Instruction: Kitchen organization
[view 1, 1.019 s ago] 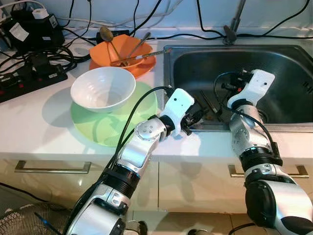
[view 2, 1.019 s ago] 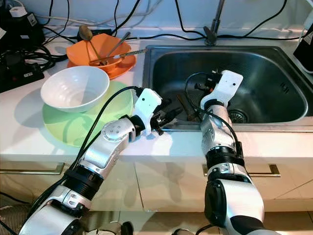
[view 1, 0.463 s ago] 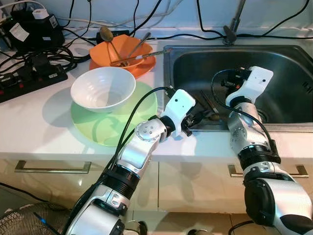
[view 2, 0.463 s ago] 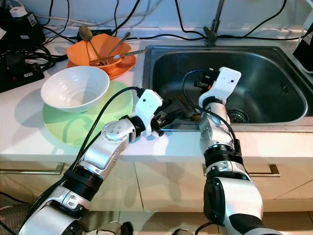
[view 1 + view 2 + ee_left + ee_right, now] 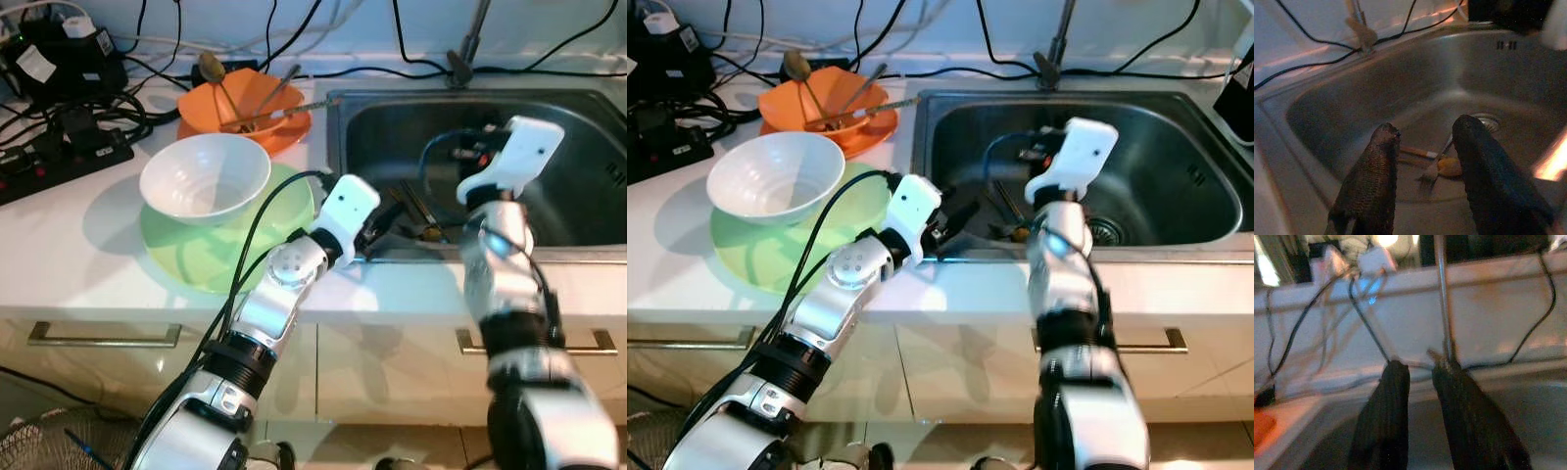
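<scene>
Several utensils [image 5: 423, 223] lie on the floor of the steel sink [image 5: 578, 127] near its front left corner; the left wrist view shows them as a fork and a handle beside a yellowish piece [image 5: 1442, 166]. My left gripper [image 5: 390, 223] hovers over the sink's front left rim, open and empty, pointing level out over those utensils [image 5: 1425, 129]. My right gripper [image 5: 1420, 366] is raised above the middle of the sink and faces the back wall. Its fingers stand a narrow gap apart, holding nothing.
A white bowl [image 5: 206, 176] sits on a green plate [image 5: 220, 255] on the counter. Behind them an orange bowl [image 5: 245, 98] on an orange plate holds spoons and chopsticks. Power strip and cables [image 5: 59, 147] crowd the back left. The faucet [image 5: 470, 44] rises behind the sink.
My right arm has lifted its gripper higher over the sink and swung it a little to the right. The left gripper has shifted slightly left along the sink rim.
</scene>
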Tool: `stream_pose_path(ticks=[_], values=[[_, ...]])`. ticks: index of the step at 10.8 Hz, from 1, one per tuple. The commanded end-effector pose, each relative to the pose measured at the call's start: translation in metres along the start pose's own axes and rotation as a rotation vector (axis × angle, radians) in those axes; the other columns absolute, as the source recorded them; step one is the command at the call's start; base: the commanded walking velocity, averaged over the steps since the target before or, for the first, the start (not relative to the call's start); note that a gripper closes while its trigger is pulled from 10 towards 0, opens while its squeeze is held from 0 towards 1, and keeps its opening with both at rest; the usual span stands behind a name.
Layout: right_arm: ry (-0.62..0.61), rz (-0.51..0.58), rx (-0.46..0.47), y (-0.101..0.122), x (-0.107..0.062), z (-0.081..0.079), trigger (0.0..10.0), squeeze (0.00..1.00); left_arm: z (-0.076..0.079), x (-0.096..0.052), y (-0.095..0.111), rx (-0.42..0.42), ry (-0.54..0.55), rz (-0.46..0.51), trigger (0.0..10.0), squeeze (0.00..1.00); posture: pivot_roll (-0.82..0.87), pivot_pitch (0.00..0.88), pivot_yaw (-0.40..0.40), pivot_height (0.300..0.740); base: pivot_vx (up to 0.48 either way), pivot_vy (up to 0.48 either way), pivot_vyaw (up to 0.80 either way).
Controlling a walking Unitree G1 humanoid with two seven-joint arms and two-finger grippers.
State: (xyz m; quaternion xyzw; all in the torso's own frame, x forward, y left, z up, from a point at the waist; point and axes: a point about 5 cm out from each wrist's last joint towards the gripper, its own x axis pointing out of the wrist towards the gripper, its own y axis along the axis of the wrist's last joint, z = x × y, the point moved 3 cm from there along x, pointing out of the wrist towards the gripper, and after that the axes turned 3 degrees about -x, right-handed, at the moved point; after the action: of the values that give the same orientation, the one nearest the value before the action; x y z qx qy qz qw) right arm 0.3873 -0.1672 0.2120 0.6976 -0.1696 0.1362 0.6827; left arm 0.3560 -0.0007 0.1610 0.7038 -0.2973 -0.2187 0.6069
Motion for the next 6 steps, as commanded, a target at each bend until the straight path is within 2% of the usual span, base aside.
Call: stream_pose_path(ticks=[1,3,4,6], values=[[0.027,0.024,-0.013,0.007,-0.007,-0.007,10.0,0.00,-0.009,-0.003,-0.001,0.002,0.050,0.012,10.0,0.00,0.01,0.050,0.041,0.740,0.000,0.000,0.00],[0.033,-0.005,-0.008,-0.001,-0.029,-0.007,10.0,0.00,-0.013,-0.005,0.003,-0.004,0.087,0.054,10.0,0.00,0.00,0.045,0.039,0.740,0.000,0.000,0.00],[0.057,-0.019,0.007,-0.004,-0.040,-0.013,10.0,0.00,-0.013,-0.005,0.003,-0.002,0.089,0.060,10.0,0.00,0.00,0.038,0.037,0.740,0.000,0.000,0.00],[0.074,-0.059,0.012,-0.010,-0.053,-0.019,10.0,0.00,-0.012,-0.006,0.003,0.003,0.089,0.064,10.0,0.00,0.00,0.033,0.038,0.740,0.000,0.000,0.00]])
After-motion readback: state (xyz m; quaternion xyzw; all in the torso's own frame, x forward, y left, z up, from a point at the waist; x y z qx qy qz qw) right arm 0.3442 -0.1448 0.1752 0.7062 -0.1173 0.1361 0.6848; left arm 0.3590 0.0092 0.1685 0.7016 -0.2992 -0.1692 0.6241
